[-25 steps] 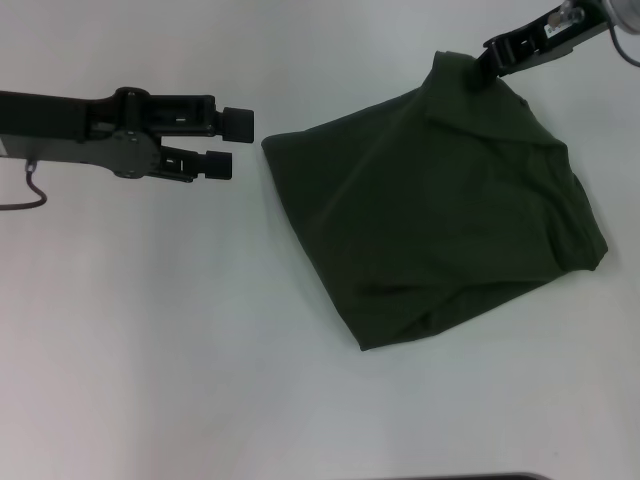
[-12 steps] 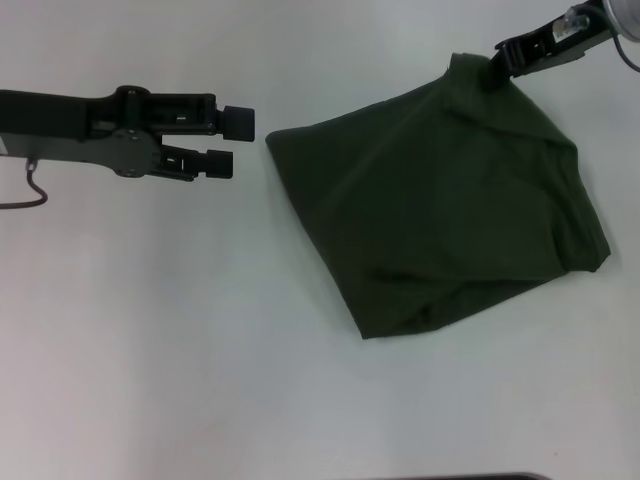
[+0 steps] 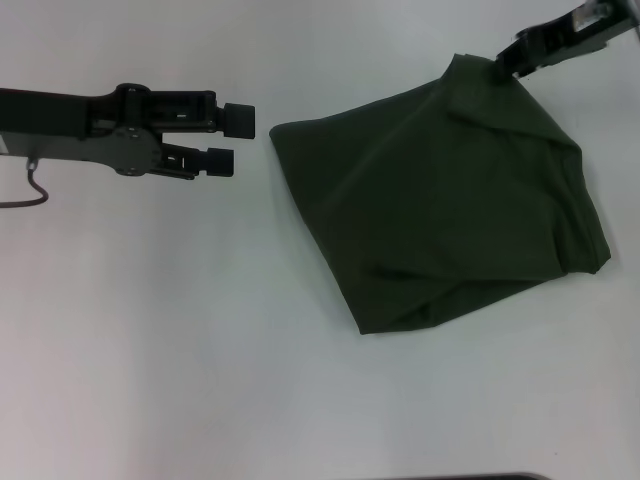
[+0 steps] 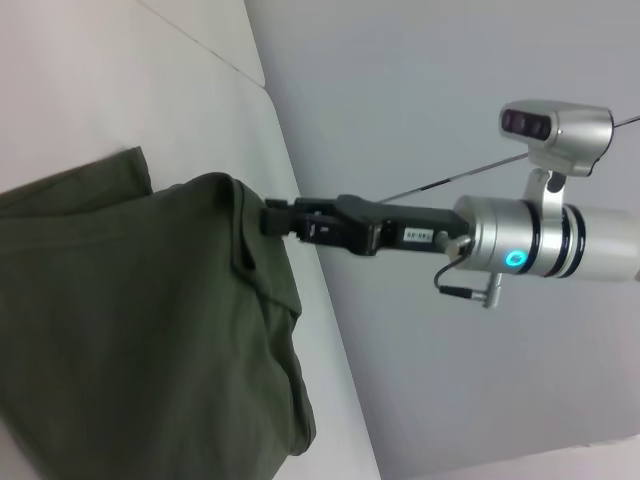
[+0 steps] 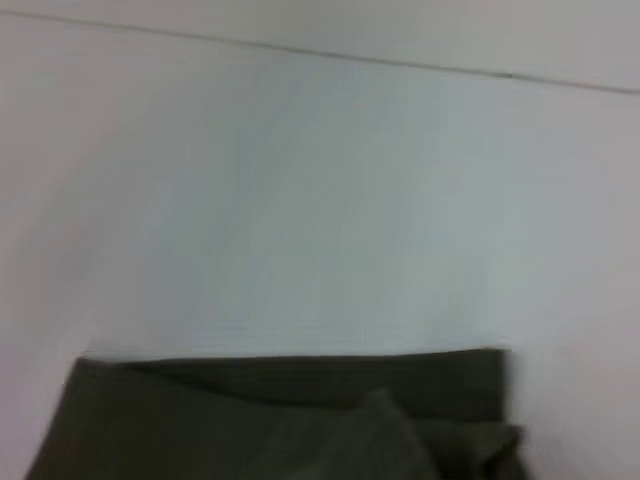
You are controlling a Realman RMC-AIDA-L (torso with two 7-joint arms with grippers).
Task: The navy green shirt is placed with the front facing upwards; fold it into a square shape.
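Right gripper [image 3: 497, 66] releasing far corner of the navy green shirt [image 3: 450, 200], already folded roughly square, corners need tidying; my left gripper [image 3: 228, 141] idle, jaws apart.

Left hand [image 3: 226, 140] hovers fingers apart; right hand [image 3: 497, 62] is opening.

The navy green shirt [image 3: 445, 195] lies on the right side of the white table, folded into a rough, tilted four-cornered shape with only plain dark olive cloth showing. One corner points left, another toward the near side, and the far right corner is lifted off the surface. Soft creases and a loose, rumpled hem run along its near right edge.
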